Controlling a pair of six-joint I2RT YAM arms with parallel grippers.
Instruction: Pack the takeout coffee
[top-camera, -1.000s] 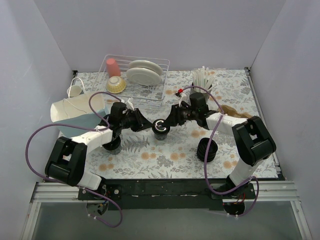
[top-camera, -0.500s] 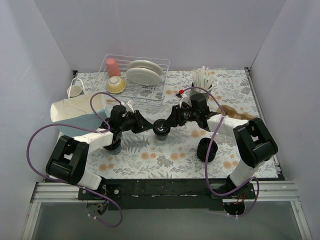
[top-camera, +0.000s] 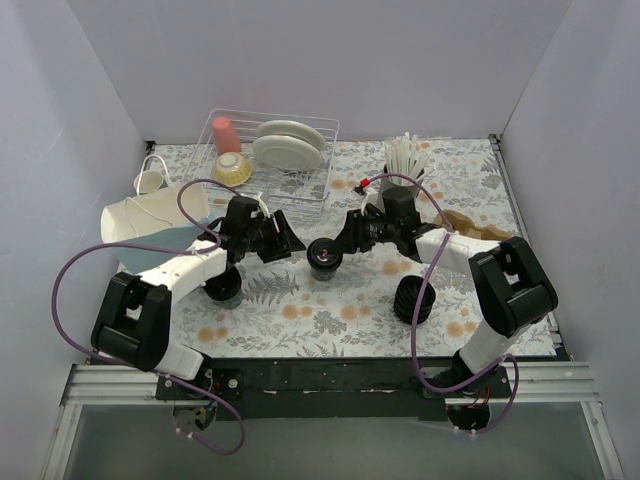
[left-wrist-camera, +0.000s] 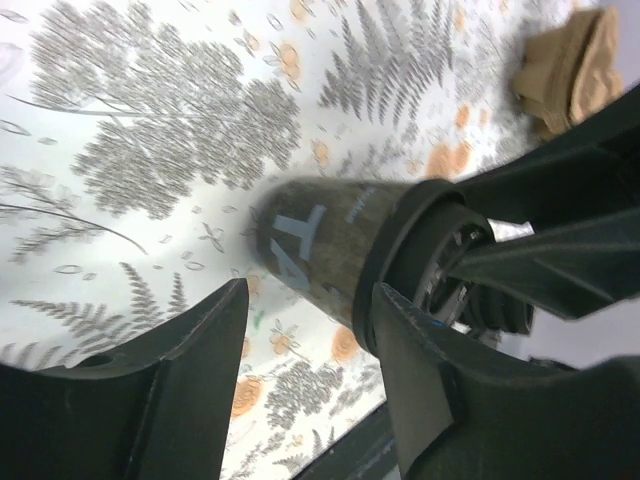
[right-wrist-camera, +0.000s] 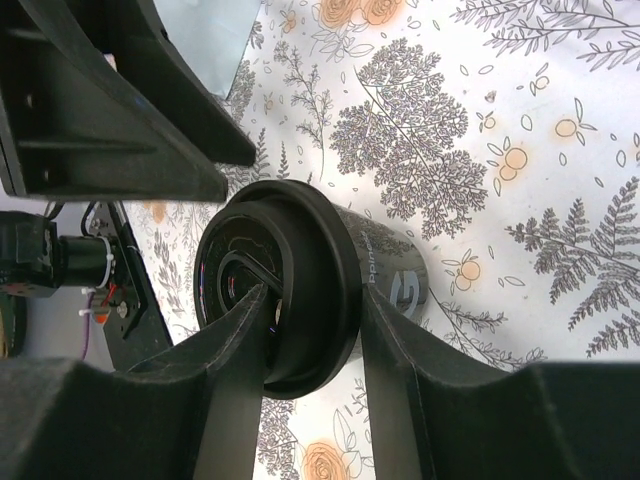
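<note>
The takeout coffee (top-camera: 323, 259) is a small black cup with a black lid, standing upright on the floral mat at the middle. My right gripper (top-camera: 338, 248) is shut on its lid end. In the right wrist view the cup (right-wrist-camera: 395, 265) sits between my fingers (right-wrist-camera: 395, 350), and the gripper (right-wrist-camera: 312, 300) pinches the lid rim (right-wrist-camera: 320, 290). My left gripper (top-camera: 287, 240) is open and empty, just left of the cup. In the left wrist view the gripper (left-wrist-camera: 305, 320) faces the cup's body (left-wrist-camera: 320, 235), which lies beyond the fingertips (left-wrist-camera: 205, 330).
A lidless black cup (top-camera: 224, 288) stands under my left arm. A ribbed stack of lids (top-camera: 413, 300) stands at front right. A white and blue bag (top-camera: 150, 225) lies open at left. A wire dish rack (top-camera: 270, 160), white sticks (top-camera: 405, 155) and a brown napkin (top-camera: 470, 222) are behind.
My left gripper has opened, just left of the cup. The right gripper keeps hold of the cup, which has shifted slightly.
</note>
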